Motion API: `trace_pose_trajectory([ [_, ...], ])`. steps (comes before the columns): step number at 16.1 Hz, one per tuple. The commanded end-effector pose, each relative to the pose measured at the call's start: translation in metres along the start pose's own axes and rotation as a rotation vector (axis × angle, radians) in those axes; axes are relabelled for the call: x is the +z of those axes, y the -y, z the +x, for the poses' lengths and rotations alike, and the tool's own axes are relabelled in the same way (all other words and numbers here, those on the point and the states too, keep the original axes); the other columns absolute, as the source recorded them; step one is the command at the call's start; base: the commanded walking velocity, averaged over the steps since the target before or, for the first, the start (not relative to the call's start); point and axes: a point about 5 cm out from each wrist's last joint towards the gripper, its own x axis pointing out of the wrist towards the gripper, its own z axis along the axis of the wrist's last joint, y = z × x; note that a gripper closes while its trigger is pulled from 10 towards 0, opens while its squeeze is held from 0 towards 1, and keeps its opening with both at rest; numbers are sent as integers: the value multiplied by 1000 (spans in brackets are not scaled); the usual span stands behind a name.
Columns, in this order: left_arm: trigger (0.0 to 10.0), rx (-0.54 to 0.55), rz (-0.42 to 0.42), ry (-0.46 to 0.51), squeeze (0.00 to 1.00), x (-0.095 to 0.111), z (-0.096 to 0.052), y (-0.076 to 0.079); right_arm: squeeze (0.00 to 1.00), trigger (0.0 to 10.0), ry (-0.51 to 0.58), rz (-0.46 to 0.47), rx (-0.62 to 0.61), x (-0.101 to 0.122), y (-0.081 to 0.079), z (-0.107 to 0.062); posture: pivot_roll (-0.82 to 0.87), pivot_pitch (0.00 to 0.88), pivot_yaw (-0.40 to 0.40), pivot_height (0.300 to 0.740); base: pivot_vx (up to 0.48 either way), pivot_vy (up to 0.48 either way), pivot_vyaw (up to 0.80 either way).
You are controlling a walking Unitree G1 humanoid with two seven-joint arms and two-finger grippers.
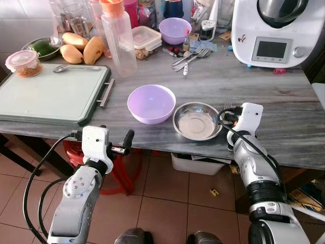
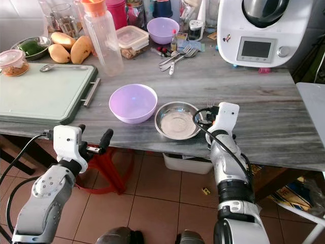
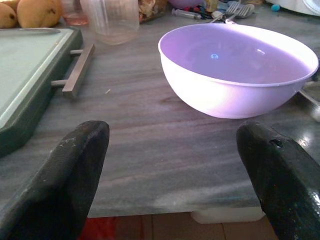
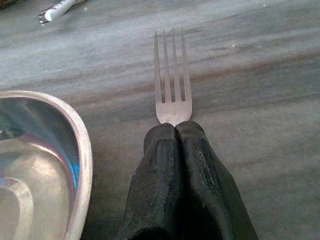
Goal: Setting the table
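— So which step is this?
— Laying the fork (image 4: 172,80): the right gripper (image 4: 176,131) is clamped on its handle, tines low over the table (image 1: 284,107) just right of the steel plate (image 1: 197,121).
— And next?
— Likely set it flat and let go. It's slim, four-tined, shiny. The left gripper (image 3: 172,165) is spread before the purple bowl (image 1: 151,103).

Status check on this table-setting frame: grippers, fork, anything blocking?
Right gripper shut on fork, low over table beside steel plate. Left gripper open at table edge, facing purple bowl. Nothing blocking.
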Motion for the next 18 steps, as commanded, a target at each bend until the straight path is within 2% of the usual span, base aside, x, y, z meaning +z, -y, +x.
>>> trace_pose_trajectory([
  [1,10000,1,8,-1,0,0,0,0,0,10000,5,-8,15,0,-2,-1,48,46,61,740,0,0,0],
  [6,10000,5,2,6,0,0,3,1,0,10000,67,-37,40,7,-3,-3,41,39,56,740,0,0,0],
  [10,10000,7,-1,10,0,1,4,2,0,10000,141,-96,60,16,-7,-6,38,36,52,740,0,0,0],
  [11,10000,7,-2,11,0,0,4,3,63,10000,143,-94,60,16,-7,-7,37,36,52,740,0,0,0],
  [12,10000,8,-4,12,0,0,4,2,55,10000,132,-88,74,14,-9,-7,37,36,52,740,0,0,0],
  [13,10000,8,-3,11,0,0,4,3,153,10000,127,-96,78,12,-9,-8,35,34,50,740,0,0,0],
  [14,10000,7,-3,12,0,0,4,3,0,10000,126,-100,76,11,-9,-8,36,33,49,740,0,0,0],
  [16,10000,9,-3,14,0,0,4,3,0,10000,135,-94,72,9,-9,-10,36,32,48,740,0,0,0],
  [17,10000,9,-2,14,0,0,4,3,325,10000,143,-93,73,10,-10,-11,36,29,49,740,0,0,0],
  [18,10000,9,-2,15,0,0,4,3,1000,10000,184,-91,64,14,-9,-15,36,26,49,740,0,0,0],
])
